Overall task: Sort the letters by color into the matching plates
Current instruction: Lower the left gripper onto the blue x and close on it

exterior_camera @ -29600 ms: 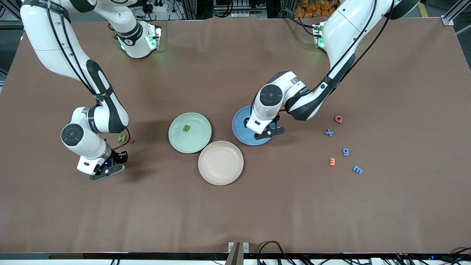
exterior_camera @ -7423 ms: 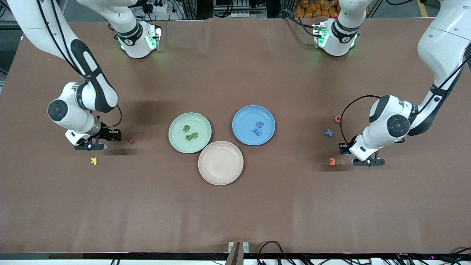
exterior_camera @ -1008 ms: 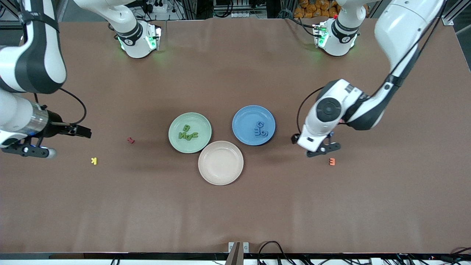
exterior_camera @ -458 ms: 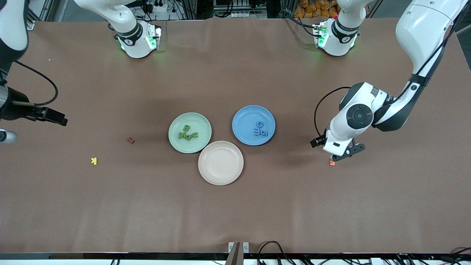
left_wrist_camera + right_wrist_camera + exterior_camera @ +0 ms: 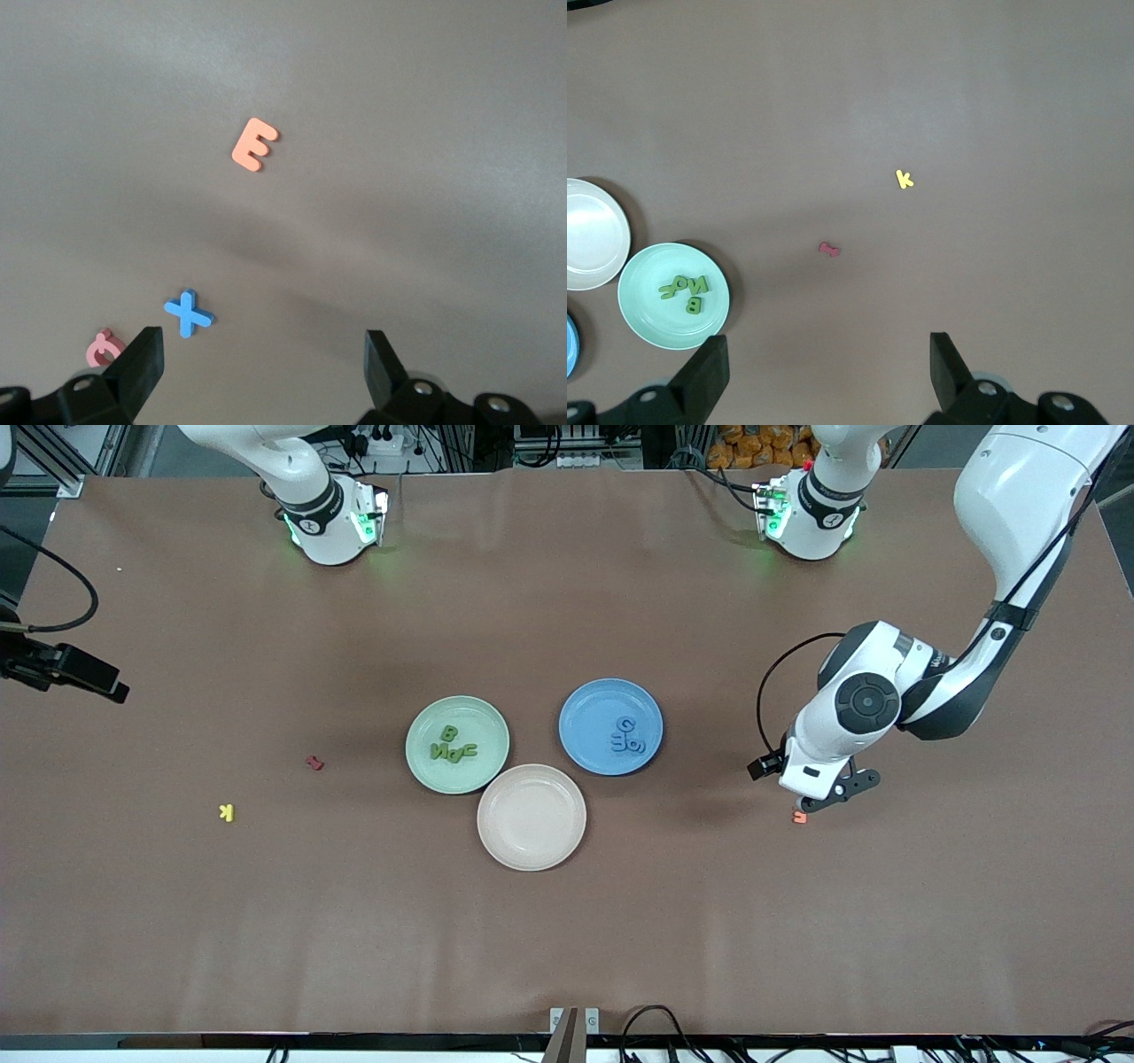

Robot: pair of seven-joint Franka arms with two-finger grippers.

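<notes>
1. Centrally, the mint green plate [image 5: 457, 745] held four green letters [image 5: 452, 749]; the blue plate [image 5: 610, 726], beside it toward the left arm's end, held three blue letters [image 5: 629, 737].
2. A beige-pink plate [image 5: 532, 817] lay nearer the camera, touching the green one.
3. The left gripper [image 5: 828, 793] hovered with fingers [image 5: 142, 372] spread, holding nothing, over an orange E [image 5: 254, 144].
4. Only the left wrist view showed a blue X [image 5: 188, 312] and a pink letter [image 5: 103, 348] on bare table.
5. The right gripper [image 5: 828, 376] was high at the right arm's table edge, jaws apart and empty; a yellow K [image 5: 227, 811] and a red letter [image 5: 314, 763] lay well apart.
</notes>
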